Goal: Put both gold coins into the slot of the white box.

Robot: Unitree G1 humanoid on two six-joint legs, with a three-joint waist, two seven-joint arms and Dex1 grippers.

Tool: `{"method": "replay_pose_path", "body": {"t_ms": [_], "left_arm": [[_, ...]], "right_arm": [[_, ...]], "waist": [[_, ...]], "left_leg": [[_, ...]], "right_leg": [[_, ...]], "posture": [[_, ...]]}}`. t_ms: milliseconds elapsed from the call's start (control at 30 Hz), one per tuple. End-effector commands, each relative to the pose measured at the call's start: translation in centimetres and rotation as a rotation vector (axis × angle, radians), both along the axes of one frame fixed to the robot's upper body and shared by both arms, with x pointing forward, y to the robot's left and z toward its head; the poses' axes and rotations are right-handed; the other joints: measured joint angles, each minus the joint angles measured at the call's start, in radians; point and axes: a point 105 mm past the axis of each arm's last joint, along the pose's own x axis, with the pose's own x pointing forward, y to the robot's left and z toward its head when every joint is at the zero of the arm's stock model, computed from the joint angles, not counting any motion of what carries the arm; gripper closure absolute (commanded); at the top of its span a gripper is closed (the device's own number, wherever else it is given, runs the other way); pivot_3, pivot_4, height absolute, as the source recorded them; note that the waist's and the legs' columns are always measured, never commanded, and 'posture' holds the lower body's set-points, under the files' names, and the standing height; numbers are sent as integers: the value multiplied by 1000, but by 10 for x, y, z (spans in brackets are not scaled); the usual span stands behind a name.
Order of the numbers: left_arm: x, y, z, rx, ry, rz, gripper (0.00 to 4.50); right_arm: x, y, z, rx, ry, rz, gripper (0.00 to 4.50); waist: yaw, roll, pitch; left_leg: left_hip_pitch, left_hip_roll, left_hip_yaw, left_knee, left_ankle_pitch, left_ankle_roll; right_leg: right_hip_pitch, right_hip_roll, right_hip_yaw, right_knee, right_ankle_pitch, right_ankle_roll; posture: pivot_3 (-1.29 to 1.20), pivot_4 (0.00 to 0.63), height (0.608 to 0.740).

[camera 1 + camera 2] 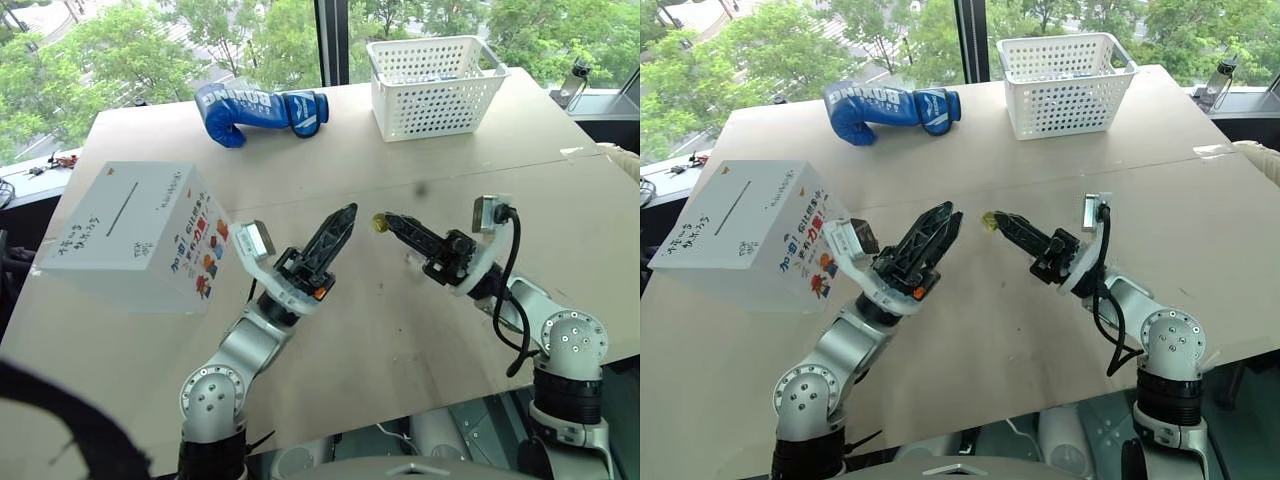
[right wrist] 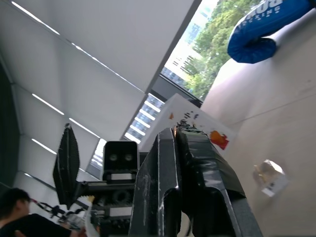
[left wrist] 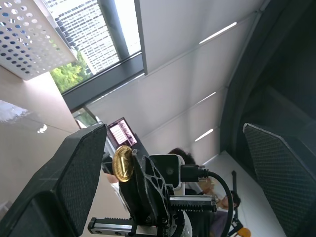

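A coin (image 1: 380,223) is sitting pinched at the tips of the closed right gripper (image 1: 386,222), raised above the table (image 1: 400,340). The left gripper (image 1: 345,222) is gaping empty just beside it. A handover mistimed risks dropping it, far from the box (image 1: 130,235).

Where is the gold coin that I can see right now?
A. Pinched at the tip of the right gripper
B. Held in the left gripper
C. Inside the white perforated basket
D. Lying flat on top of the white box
A: the gold coin sits at the fingertips of the right gripper, shut on it above the table, while the left gripper faces it with its fingers apart and nothing between them.
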Motion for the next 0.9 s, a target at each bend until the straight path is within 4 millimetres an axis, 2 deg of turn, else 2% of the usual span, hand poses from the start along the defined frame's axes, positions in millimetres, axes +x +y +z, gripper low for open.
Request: {"method": "replay_pose_path", "body": {"t_ms": [33, 333, 433, 500, 900], "left_arm": [[-5, -3, 6, -57, -6, -42, 0], [-2, -1, 0, -66, 22, -48, 0], [-3, -3, -1, -65, 24, -70, 833], [-2, -4, -2, -54, 30, -73, 1696], [-5, -7, -3, -27, 11, -114, 1696]], "right_arm": [[-13, 3, 20, 57, -51, 49, 4424], [-20, 8, 26, 65, -49, 87, 4424], [-22, 9, 25, 58, -49, 94, 4500], [-22, 9, 25, 56, -48, 95, 4500], [-24, 13, 24, 55, -41, 101, 4500]], "waist": [[0, 0, 0], [0, 0, 0], [0, 0, 0], [0, 0, 0], [0, 0, 0]], "left_leg": [[0, 0, 0, 0, 0, 0], [0, 0, 0, 0, 0, 0], [0, 0, 0, 0, 0, 0], [0, 0, 0, 0, 0, 0], [0, 0, 0, 0, 0, 0]], "right_leg": [[0, 0, 0, 0, 0, 0], [0, 0, 0, 0, 0, 0], [0, 0, 0, -1, 0, 0], [0, 0, 0, -1, 0, 0], [0, 0, 0, -1, 0, 0]], "posture": [[0, 150, 721], [0, 150, 721], [0, 150, 721], [0, 150, 721], [0, 150, 721]]}}
